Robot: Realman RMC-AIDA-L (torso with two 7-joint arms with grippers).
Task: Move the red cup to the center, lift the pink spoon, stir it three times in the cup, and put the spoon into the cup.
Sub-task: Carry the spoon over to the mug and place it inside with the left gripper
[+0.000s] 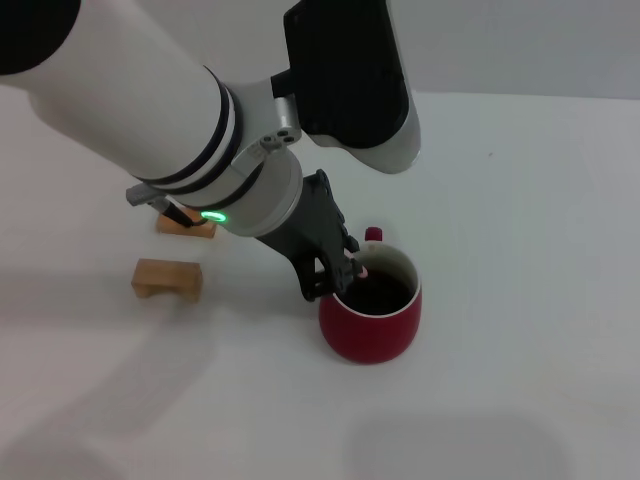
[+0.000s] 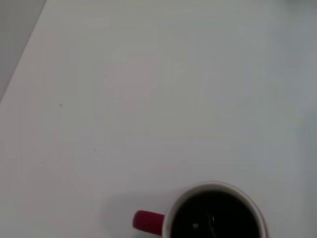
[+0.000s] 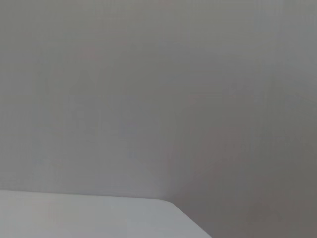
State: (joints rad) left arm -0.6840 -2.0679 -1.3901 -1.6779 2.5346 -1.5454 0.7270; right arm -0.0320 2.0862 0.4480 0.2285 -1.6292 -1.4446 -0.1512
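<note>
— What sits on the white surface (image 1: 520, 200)?
— The left gripper (image 1: 343, 272) hangs at the red cup (image 1: 371, 320)'s rim, jaws clamped on the pink spoon (image 1: 362, 270). Two wooden blocks (image 1: 167, 278) lie apart.

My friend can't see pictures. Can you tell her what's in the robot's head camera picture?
The robot's left gripper holds a pink spoon at the rim of a red cup on a white table. Two small wooden blocks sit off to the robot's left.
</note>
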